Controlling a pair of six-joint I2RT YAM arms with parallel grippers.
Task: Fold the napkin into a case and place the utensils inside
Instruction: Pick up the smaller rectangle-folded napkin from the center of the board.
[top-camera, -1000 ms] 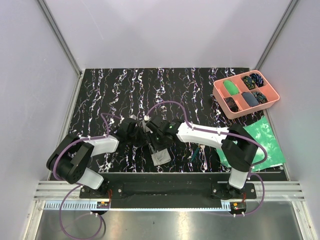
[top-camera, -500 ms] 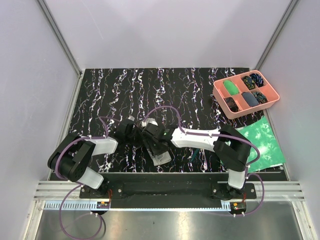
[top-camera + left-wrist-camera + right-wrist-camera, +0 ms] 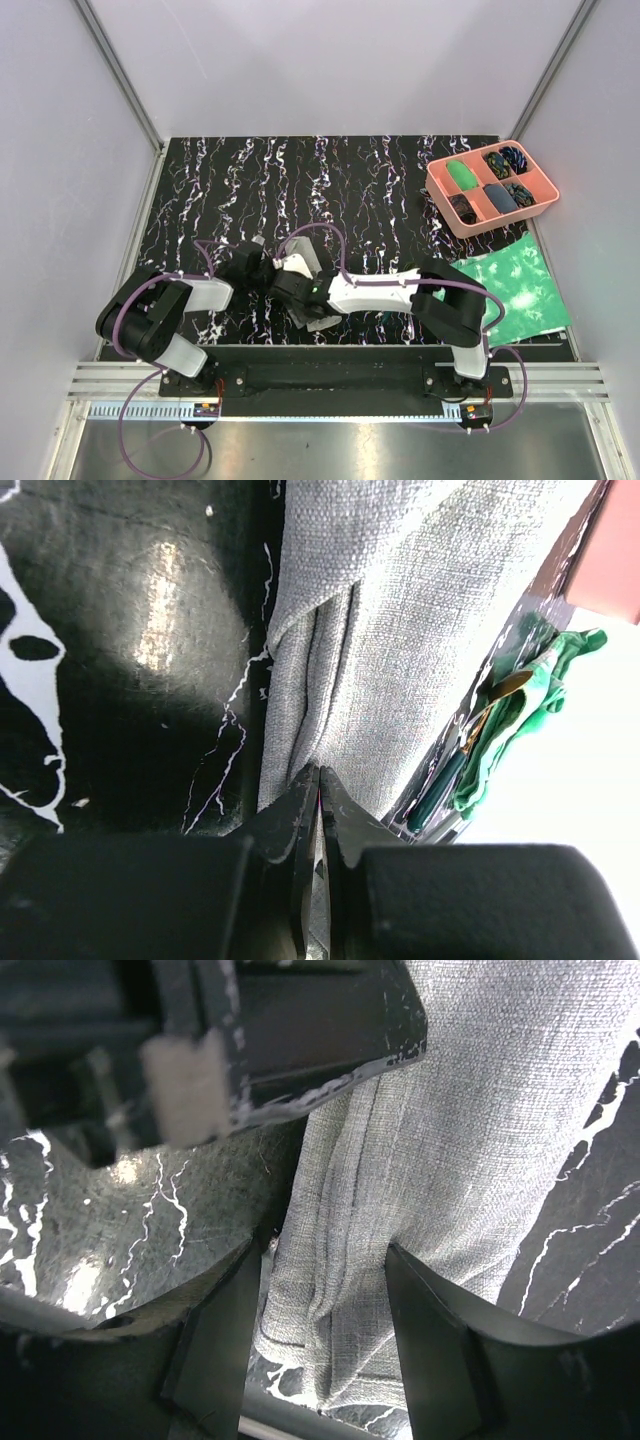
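Observation:
The plain grey napkin (image 3: pixel 322 322) lies folded into a narrow strip near the table's front edge. It fills the left wrist view (image 3: pixel 400 630) and the right wrist view (image 3: pixel 470 1160). My left gripper (image 3: pixel 318 776) is shut on a fold of the napkin at its edge; in the top view its fingers are near the middle of the cloth. My right gripper (image 3: pixel 325 1300) is open, its jaws on either side of the folded strip; in the top view it (image 3: pixel 300 300) is over the napkin's front end. Utensils with a teal handle (image 3: pixel 440 788) lie beyond the cloth.
A pink compartmented tray (image 3: pixel 540 200) stands at the back right. A green-and-white mottled sheet (image 3: pixel 512 285) lies at the right edge, also showing in the left wrist view (image 3: pixel 515 715). The black marbled mat (image 3: pixel 250 180) covers the table. The left gripper's body (image 3: pixel 280 1020) is close above my right jaws.
My right arm has lowered its open gripper onto the napkin. My left gripper has turned slightly in place. The napkin shows less from above.

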